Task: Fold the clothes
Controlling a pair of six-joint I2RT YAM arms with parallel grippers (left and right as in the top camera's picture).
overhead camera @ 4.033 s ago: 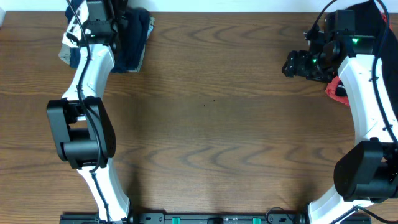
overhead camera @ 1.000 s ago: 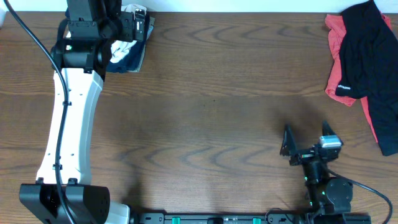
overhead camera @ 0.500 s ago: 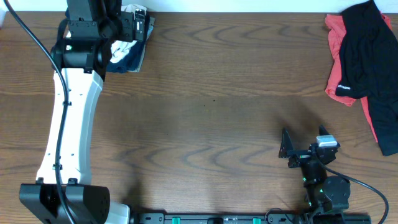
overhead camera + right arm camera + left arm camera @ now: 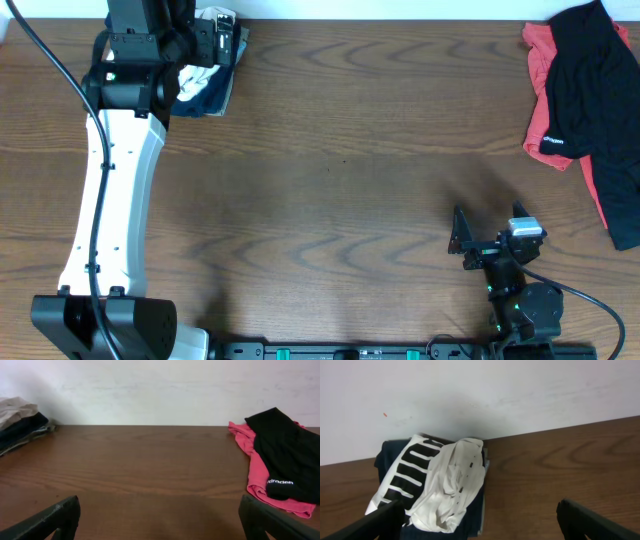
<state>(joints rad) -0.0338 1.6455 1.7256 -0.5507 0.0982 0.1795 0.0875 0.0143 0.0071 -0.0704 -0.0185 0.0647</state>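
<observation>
- We saw the white T-shirt (image 4: pixel 451 477), black-striped and crumpled, lying on a folded navy garment (image 4: pixel 384 460) at the far left.
- We found a black garment (image 4: pixel 590 80) draped unfolded over a red garment (image 4: pixel 541 55), far right.

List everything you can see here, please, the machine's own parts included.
white T-shirt: one, white with black stripes, crumpled at the far left corner
navy garment: one, dark blue, under the white T-shirt
red garment: one, red, far right corner
black garment: one, black, lying over the red garment
table: one, brown wood
wall: one, white, behind the table
left gripper: one, black, open, by the T-shirt pile
right gripper: one, black, open, near edge
</observation>
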